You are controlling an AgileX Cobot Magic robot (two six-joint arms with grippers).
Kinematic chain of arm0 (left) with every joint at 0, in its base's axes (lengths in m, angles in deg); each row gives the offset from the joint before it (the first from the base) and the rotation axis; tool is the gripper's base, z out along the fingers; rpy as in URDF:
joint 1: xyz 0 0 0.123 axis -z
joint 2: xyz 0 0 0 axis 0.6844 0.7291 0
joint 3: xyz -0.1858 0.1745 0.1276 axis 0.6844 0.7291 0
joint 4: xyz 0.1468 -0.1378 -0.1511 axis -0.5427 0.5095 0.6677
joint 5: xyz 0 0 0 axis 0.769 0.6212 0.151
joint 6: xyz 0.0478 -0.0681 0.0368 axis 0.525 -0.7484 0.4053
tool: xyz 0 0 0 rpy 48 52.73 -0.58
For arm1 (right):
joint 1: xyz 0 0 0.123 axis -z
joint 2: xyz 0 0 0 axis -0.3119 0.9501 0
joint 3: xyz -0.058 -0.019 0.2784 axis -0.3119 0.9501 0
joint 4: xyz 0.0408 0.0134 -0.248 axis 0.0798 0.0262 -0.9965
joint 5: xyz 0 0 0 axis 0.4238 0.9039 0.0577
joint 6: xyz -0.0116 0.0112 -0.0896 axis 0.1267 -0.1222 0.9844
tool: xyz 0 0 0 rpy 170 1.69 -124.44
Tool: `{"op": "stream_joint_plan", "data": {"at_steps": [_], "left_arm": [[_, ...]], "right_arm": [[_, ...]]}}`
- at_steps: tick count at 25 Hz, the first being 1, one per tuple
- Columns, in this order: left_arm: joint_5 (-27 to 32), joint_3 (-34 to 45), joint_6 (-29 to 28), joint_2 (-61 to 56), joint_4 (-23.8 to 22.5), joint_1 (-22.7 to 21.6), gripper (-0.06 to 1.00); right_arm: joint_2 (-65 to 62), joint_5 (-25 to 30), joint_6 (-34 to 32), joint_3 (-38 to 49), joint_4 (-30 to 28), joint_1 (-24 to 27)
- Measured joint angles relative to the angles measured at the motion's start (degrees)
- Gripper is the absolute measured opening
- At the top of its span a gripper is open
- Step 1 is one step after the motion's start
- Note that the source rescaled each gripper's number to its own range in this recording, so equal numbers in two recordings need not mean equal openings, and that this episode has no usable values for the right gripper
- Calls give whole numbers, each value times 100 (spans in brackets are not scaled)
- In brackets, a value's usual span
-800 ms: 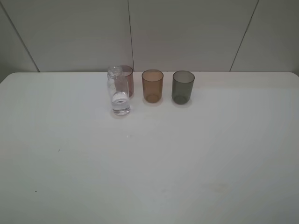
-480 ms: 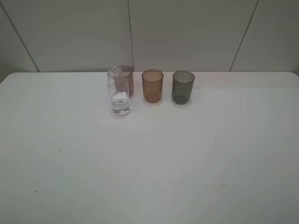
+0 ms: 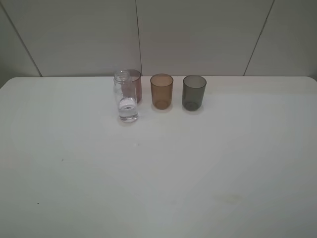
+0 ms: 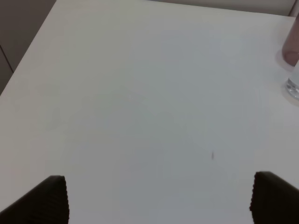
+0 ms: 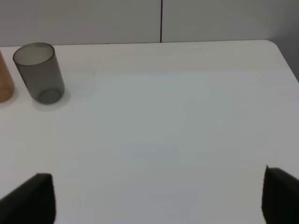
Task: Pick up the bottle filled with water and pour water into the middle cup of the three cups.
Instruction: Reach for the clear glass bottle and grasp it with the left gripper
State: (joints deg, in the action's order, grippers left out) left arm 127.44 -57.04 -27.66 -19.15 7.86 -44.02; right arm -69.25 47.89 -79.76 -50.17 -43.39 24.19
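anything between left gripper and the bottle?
Nothing but bare table with one tiny dark speck, per the left wrist view: open left gripper, bottle at the frame's edge.

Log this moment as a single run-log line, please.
bottle: upright on table, untouched | middle cup: upright, no pour yet | left gripper: open, empty | right gripper: open, empty
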Motion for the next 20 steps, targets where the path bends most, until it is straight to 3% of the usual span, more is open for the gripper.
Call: {"op": "stream_joint_plan", "data": {"at_steps": [15,20], "left_arm": [[-14,-25,112,0,94,0,100],[-612,-138,331,334,241,18,100]], "right_arm": [[0,0,0,0,0,0],[0,0,0,0,0,0]]}}
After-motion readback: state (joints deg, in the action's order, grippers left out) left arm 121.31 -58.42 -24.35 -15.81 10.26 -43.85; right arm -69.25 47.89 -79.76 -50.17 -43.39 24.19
